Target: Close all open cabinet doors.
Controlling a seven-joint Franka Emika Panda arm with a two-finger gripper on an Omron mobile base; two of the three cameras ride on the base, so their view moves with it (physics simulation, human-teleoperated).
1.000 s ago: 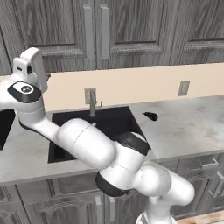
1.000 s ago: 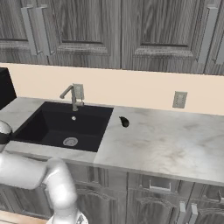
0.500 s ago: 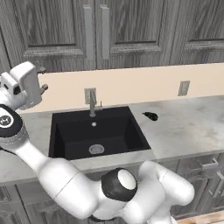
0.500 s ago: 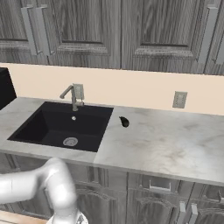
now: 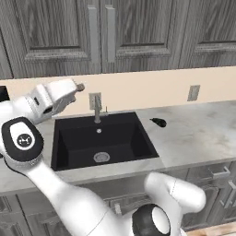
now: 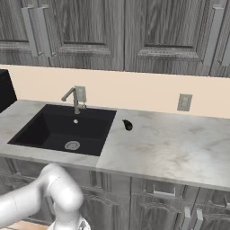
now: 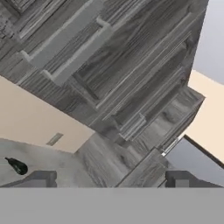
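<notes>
Dark grey wood-grain cabinet doors (image 5: 60,32) with vertical bar handles (image 5: 94,32) line the wall above the counter, and all of these sit flush. The right base view shows the same upper cabinet doors (image 6: 170,31), and in the rolled hand view the cabinet doors (image 7: 113,65) run diagonally. My gripper (image 5: 79,86) hangs at the left over the sink's edge, just under the upper doors, pointing right along the backsplash. In the hand view my gripper (image 7: 111,179) is open, with nothing between its fingertips (image 7: 41,178).
A black sink (image 5: 99,138) with a faucet (image 5: 97,107) is set in the marble counter (image 6: 179,148). A small dark bottle-like object (image 6: 128,126) lies right of it. A wall outlet (image 5: 193,92) and a black appliance (image 6: 4,90) flank the scene. Lower cabinet fronts (image 6: 161,202) run below.
The arm has swung: my hand dropped from high at the left and turned to point right along the backsplash. The base and the doors have not moved.
</notes>
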